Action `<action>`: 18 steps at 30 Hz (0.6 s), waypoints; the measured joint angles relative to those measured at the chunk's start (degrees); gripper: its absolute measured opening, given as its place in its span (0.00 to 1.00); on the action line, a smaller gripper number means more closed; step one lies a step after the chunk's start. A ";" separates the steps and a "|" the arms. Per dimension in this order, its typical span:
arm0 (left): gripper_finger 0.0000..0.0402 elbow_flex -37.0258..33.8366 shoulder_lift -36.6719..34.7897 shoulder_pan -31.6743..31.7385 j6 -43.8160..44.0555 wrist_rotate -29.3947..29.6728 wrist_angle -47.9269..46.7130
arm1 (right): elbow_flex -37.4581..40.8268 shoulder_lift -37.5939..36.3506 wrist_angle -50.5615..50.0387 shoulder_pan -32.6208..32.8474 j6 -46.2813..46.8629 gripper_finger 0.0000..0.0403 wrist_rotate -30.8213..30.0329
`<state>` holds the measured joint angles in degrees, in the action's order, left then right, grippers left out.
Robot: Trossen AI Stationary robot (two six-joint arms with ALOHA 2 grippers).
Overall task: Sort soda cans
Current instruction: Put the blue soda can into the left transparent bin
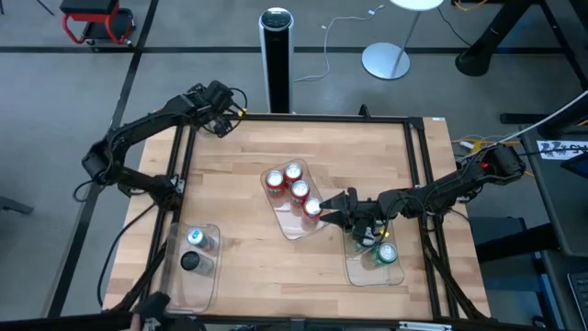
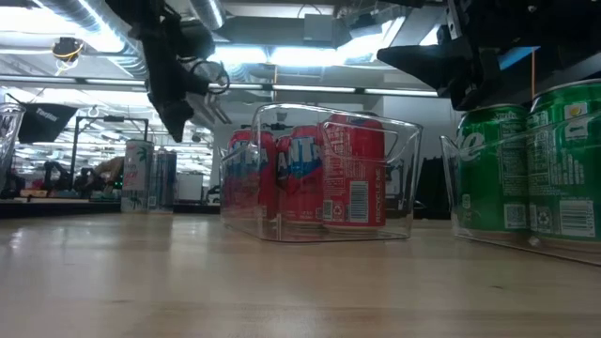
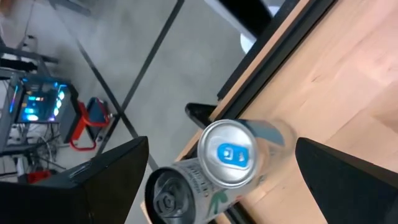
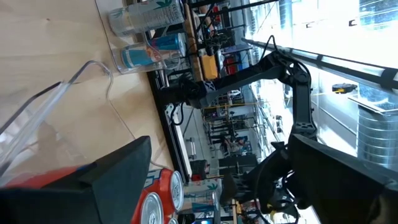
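Several red-and-white soda cans [image 1: 294, 188] stand upright in a clear tray [image 1: 287, 223] at mid-table. Two silver-and-black cans [image 1: 193, 250] stand in a clear tray [image 1: 209, 285] near the front left; in the left wrist view their tops [image 3: 227, 155] show between that arm's fingers. Green cans [image 1: 386, 253] stand in a third tray [image 1: 354, 276] at the front right. My right gripper [image 1: 331, 210] is open, level, just right of the nearest red can [image 1: 312, 208], apart from it. My left gripper [image 1: 223, 118] hangs open over the table's far left corner.
A dark frame rail [image 1: 418, 175] runs round the table's edge. A tall black-and-silver cylinder [image 1: 276, 55] and a lamp base [image 1: 386, 60] stand on the floor beyond the far edge. Bare wood lies between the trays and along the far side.
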<state>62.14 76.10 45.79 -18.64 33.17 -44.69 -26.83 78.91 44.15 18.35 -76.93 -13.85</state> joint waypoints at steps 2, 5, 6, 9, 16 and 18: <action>0.98 0.01 0.44 0.94 -1.23 -0.05 0.07 | 0.00 0.05 0.38 0.00 0.00 0.93 0.00; 0.98 0.00 1.27 2.31 -1.88 -0.65 0.18 | 0.00 0.11 0.73 0.00 0.00 0.93 0.01; 0.98 -0.01 1.60 2.86 -2.29 -1.39 0.17 | 0.00 0.11 0.73 0.00 0.00 0.93 0.02; 0.98 -0.01 2.97 4.36 -2.66 -4.46 0.11 | 0.00 0.11 0.73 0.00 -0.02 0.93 0.02; 0.98 -0.01 6.17 6.63 -4.07 -6.22 -0.38 | 0.00 0.11 0.76 0.00 0.15 0.93 0.01; 0.98 -0.01 6.83 7.15 -4.62 -6.25 -1.02 | 0.00 0.11 0.76 0.00 0.17 0.93 0.00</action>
<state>62.13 82.93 52.94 -23.25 26.92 -45.71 -26.83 79.02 44.91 18.35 -76.75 -13.84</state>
